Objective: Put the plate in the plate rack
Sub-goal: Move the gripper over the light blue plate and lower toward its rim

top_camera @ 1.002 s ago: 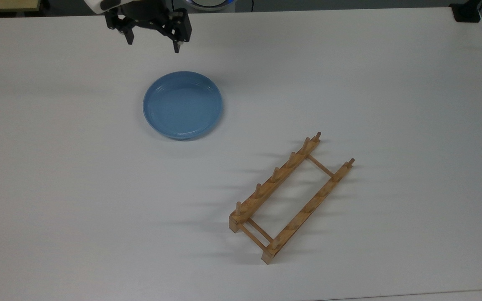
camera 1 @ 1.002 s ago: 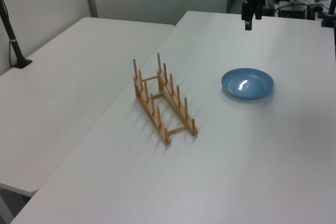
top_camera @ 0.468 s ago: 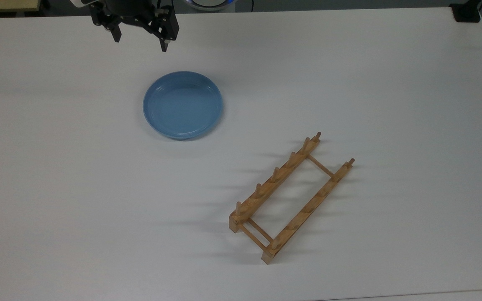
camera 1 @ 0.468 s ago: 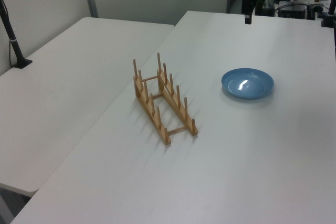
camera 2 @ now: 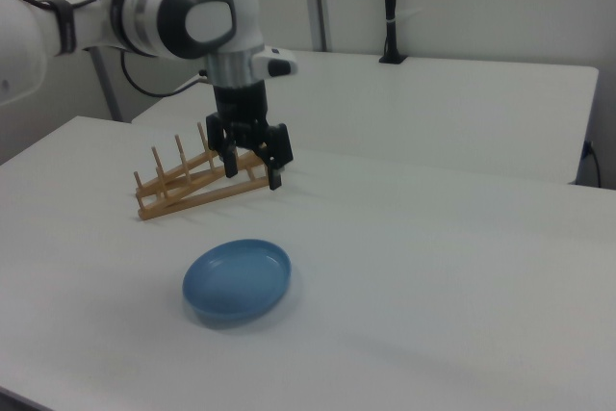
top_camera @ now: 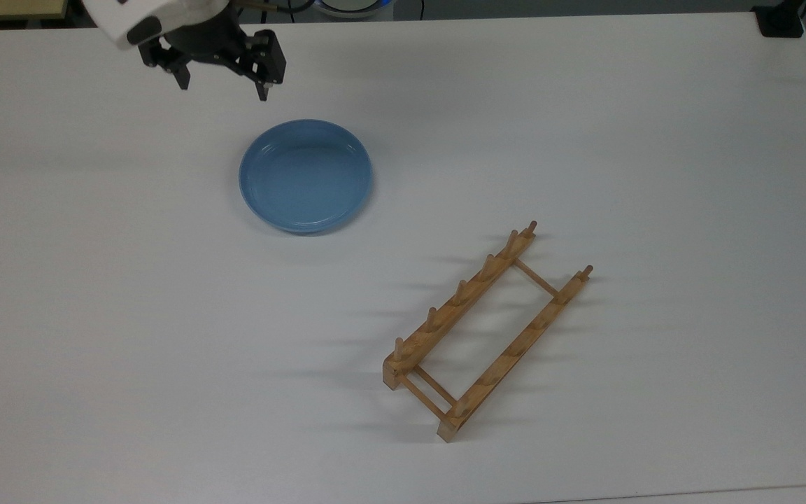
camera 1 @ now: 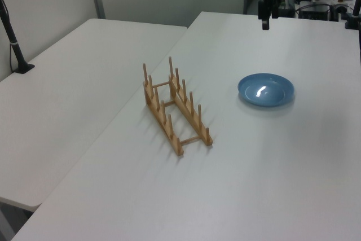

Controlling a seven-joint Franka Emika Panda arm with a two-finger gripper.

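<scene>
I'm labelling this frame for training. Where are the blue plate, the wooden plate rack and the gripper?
blue plate (top_camera: pixel 305 175), top view, centre of its flat well.
wooden plate rack (top_camera: pixel 460 302), top view, middle of the rail at the top view's left.
gripper (top_camera: pixel 222 82), top view, midway between its open fingertips.

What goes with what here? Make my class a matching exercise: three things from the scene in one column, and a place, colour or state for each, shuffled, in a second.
Column 1
1. plate
2. plate rack
3. end effector

Column 2
A. open, hanging in the air, holding nothing
B. light blue, lying flat on the white table
C. light-brown wood, pegs upright, slots empty

Pairs: 1-B, 2-C, 3-A
</scene>
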